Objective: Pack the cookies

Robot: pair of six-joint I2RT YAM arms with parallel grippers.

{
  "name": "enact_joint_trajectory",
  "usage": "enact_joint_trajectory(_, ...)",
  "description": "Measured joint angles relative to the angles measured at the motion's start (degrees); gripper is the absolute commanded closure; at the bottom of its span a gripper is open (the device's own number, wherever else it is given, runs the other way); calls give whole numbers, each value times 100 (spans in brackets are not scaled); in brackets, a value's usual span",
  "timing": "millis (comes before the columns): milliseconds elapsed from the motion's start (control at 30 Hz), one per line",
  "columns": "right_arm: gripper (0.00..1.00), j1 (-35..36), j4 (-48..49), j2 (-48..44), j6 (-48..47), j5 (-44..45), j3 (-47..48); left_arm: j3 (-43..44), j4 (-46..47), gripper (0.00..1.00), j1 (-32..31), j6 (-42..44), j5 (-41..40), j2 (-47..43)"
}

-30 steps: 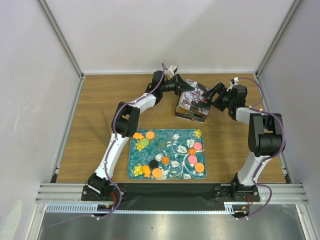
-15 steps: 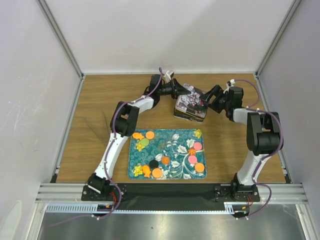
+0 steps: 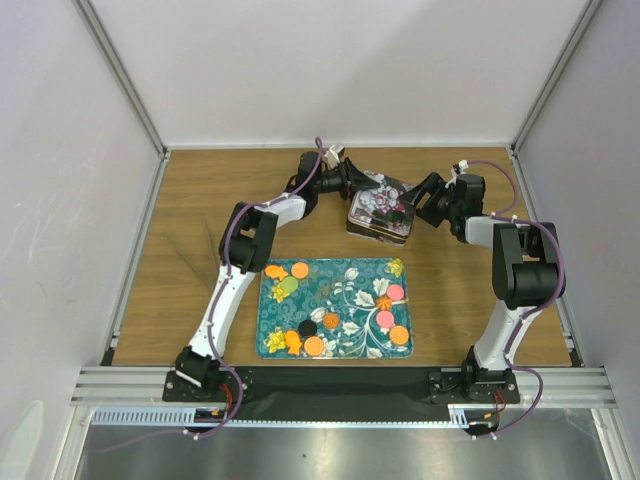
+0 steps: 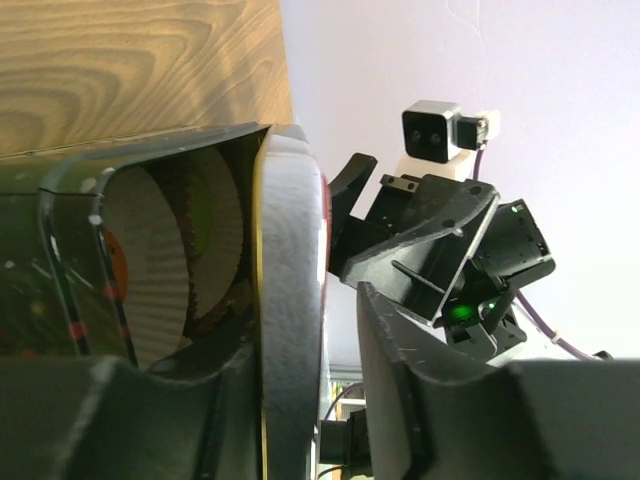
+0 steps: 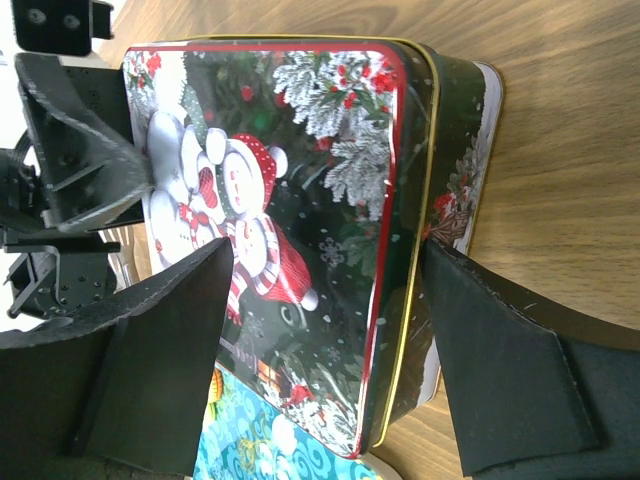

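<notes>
Left claw (image 4: 305,340): around edge of tin lid (image 4: 290,200), one finger each side; cannot tell if pinching or loose. Gap under lid there, white paper cups (image 4: 160,270) peeking out. Right claw (image 5: 328,255): spread wide, tin (image 5: 455,150) between fingers; cannot tell if touching. Snowmen painted on lid. Tin in upper middle of top view, on wooden table (image 3: 180,220). Cookies (image 3: 300,270): orange, green, black, pink, lying on teal flower tray (image 3: 350,285) in lower middle of top view, well apart from tin.
</notes>
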Motion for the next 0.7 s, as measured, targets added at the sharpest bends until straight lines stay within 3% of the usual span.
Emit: enact_joint_trajectory(700, 21, 24, -111, 61, 0, 15, 17, -221, -562, 55, 249, 621, -85, -289)
